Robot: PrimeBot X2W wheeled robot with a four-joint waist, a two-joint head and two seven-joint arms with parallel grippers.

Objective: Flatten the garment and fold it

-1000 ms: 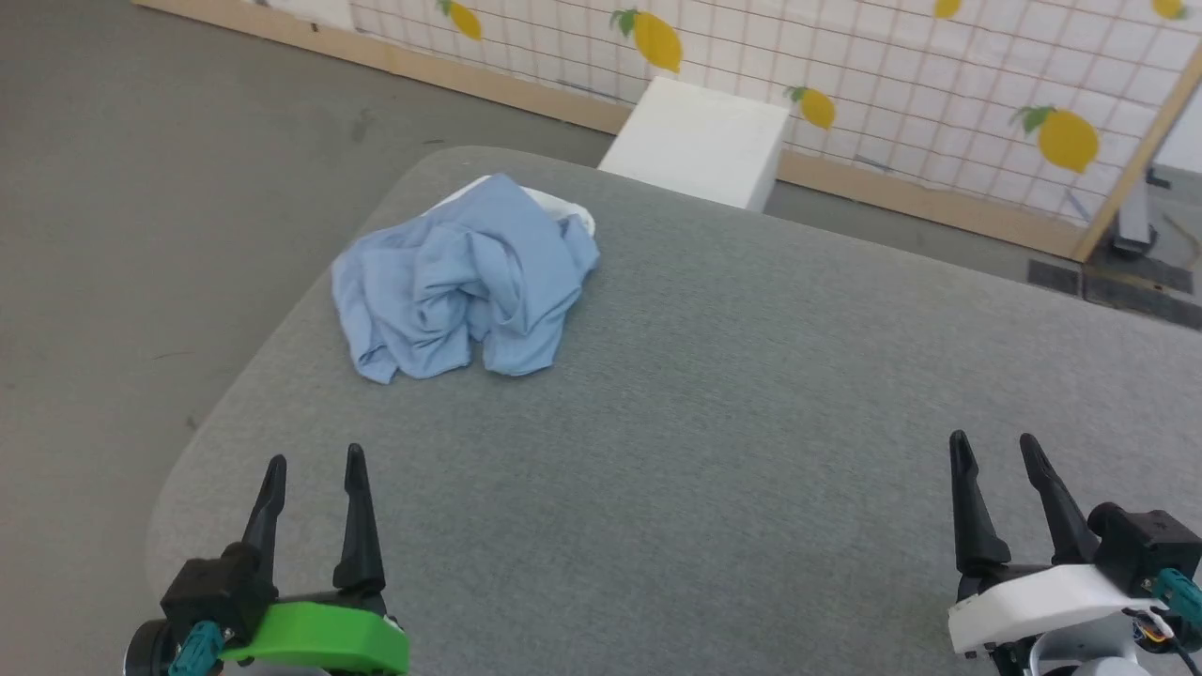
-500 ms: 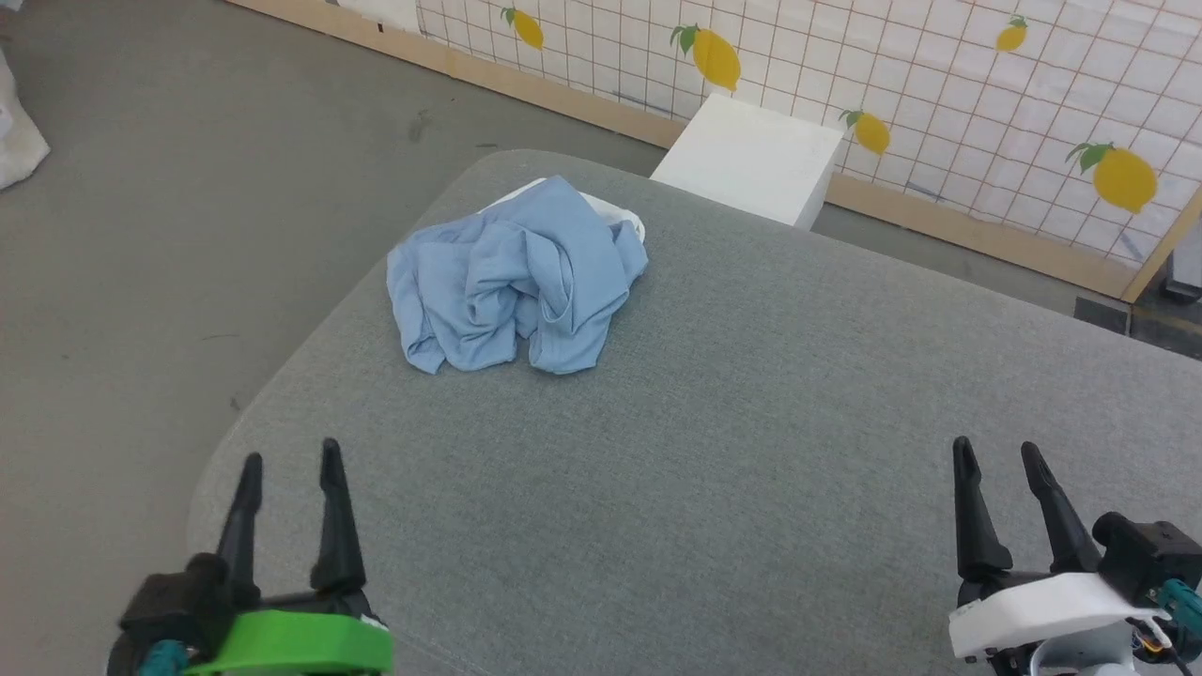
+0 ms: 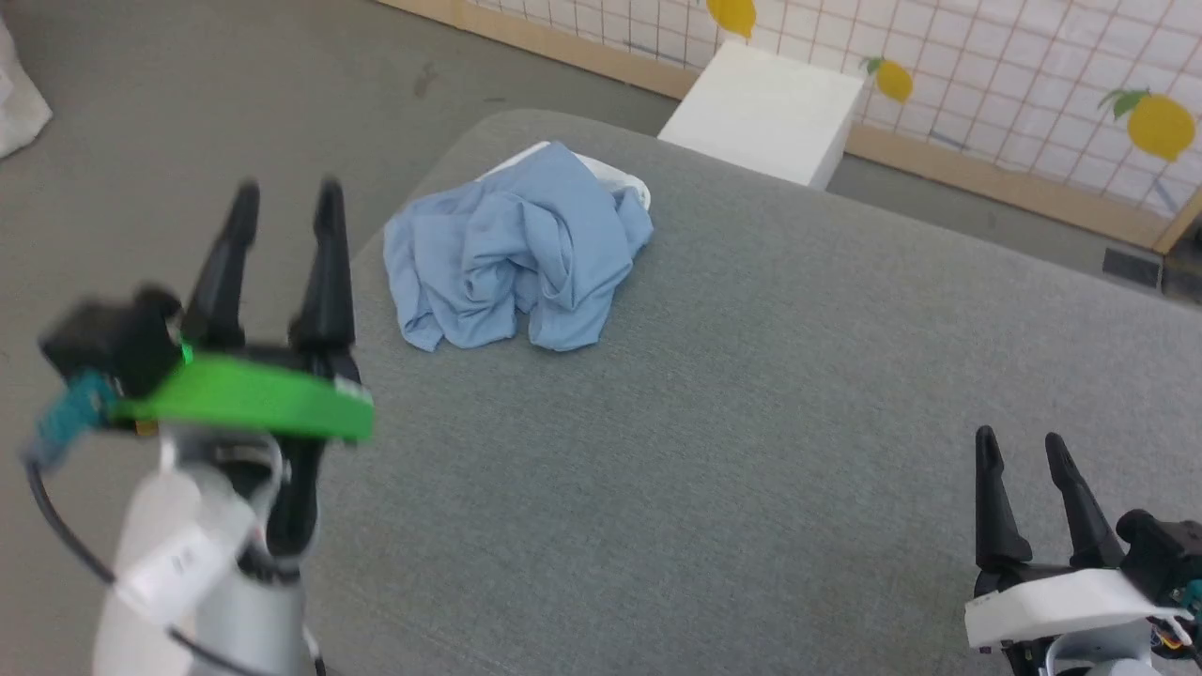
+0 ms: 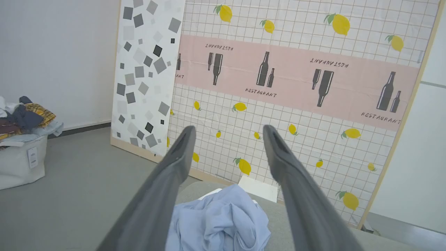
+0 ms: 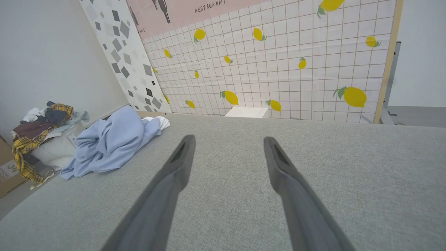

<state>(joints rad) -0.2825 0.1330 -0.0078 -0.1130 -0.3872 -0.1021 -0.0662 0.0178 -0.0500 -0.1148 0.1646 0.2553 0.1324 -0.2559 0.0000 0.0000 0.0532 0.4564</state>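
Crumpled light blue shirt (image 3: 512, 253) at the desk's (image 3: 751, 422) far left corner; left fingers (image 3: 327, 253) above the left edge, right fingers (image 3: 992, 507) at the near right corner, both spread wide, empty.

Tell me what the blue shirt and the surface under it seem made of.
The garment: soft matte cloth, probably knit; it slumps in limp rounded folds. The table top: grey fabric covering, matte, finely flecked weave; what lies beneath is hidden.

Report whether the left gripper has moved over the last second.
Yes. The left gripper has lifted forward: its open fingers, earlier near the front edge of the table well short of the garment, now reach level with it, on its left.
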